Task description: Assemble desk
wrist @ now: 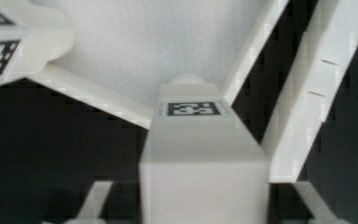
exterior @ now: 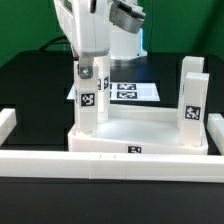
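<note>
The desk top [exterior: 140,135] is the landmark: a wide, shallow white plastic tray with a low rim, lying on the black table [exterior: 30,85] with its open side up. Its front edge lies a little short of the long white border rail [exterior: 100,163], which runs across the table on the near side. A small black-and-white tag [exterior: 134,150] sits on the tray's front wall.

White square-bar legs stand upright in the tray's corners. One leg [exterior: 193,95] rises from the corner at the exterior view's right and carries a square tag on its face. Another leg [exterior: 88,92] stands at the corner on the exterior view's left, also tagged, with the gripper [exterior: 88,62] directly above it. The fingers appear to be closed around the top of this leg, though the exterior view is too coarse to be sure of contact. In the wrist view the same leg [wrist: 202,140] fills the middle as a smooth pale bar with a tag on its side face, and the tray floor [wrist: 149,45] beyond it looks finely grained.

Behind the tray, flat on the table, lies the marker board [exterior: 135,91].
</note>
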`<state>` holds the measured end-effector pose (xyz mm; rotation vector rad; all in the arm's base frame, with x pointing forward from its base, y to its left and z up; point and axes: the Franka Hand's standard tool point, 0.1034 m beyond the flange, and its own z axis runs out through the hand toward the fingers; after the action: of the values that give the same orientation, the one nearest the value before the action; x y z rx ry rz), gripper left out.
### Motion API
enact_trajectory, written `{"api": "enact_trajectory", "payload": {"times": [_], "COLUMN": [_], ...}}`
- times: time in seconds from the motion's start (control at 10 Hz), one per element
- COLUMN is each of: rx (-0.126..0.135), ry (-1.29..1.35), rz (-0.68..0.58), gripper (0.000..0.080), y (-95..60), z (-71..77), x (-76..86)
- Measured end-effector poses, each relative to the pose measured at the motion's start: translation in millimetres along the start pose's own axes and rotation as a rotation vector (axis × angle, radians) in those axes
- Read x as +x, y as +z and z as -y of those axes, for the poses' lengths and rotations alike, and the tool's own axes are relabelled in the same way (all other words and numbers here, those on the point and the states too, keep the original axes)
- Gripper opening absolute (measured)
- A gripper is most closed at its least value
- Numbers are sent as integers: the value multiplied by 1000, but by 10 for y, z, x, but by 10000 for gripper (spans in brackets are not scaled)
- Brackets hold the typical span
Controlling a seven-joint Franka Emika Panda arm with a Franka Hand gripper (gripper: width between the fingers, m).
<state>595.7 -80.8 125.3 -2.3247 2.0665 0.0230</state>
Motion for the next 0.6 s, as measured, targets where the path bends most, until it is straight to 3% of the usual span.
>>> {"api": "enact_trajectory", "payload": {"times": [0.3,0.4,0.6], "rx": [61,73,72], "ry": [346,407,390], "rz": [29,34,33], "gripper": [290,290,303], "y": [9,11,18], "z": [59,73,73], "x": [-3,-9,-13]}}
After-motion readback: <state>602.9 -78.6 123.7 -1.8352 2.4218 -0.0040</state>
